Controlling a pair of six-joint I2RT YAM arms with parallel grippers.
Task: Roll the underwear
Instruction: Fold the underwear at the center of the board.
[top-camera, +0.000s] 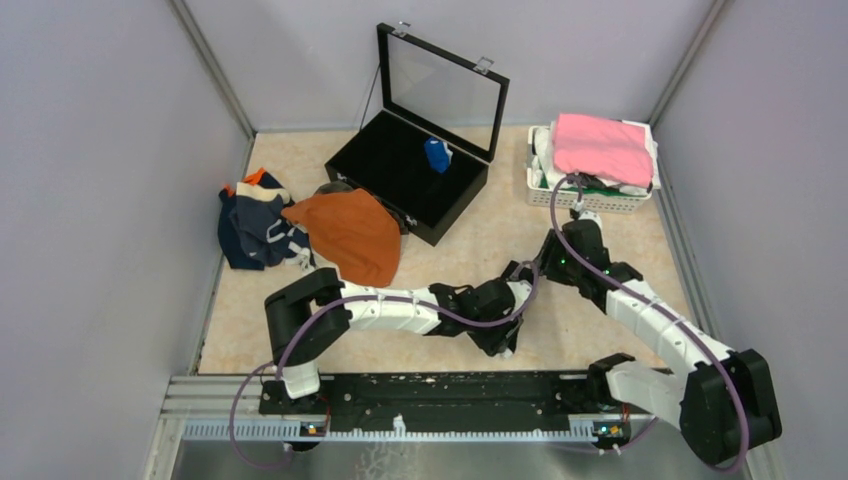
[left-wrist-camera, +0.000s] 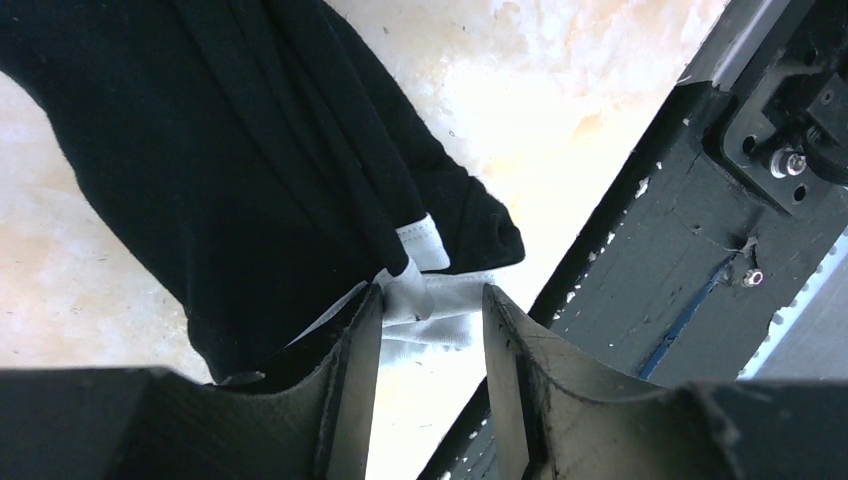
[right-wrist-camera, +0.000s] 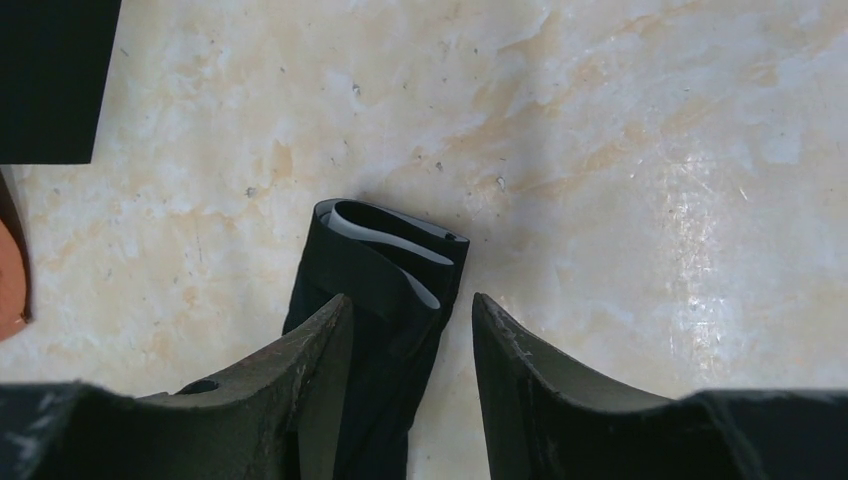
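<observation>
Underwear in work = blk brief (right-wrist-camera: 385, 270) w/ white waistband, lying folded narrow on table (right-wrist-camera: 650, 150), mid-front btw arms. L gripper (left-wrist-camera: 432, 295) jaws apart, straddling white band; R gripper (right-wrist-camera: 409, 300) jaws apart over folded end. Nothing clamped. Prob one gripper per end to keep roll even. Count: 1 blk brief, 1 orange cloth (top-camera: 350, 235), 1 navy heap (top-camera: 250, 225), 1 blue piece (top-camera: 437, 154) in case (top-camera: 390, 170).
</observation>
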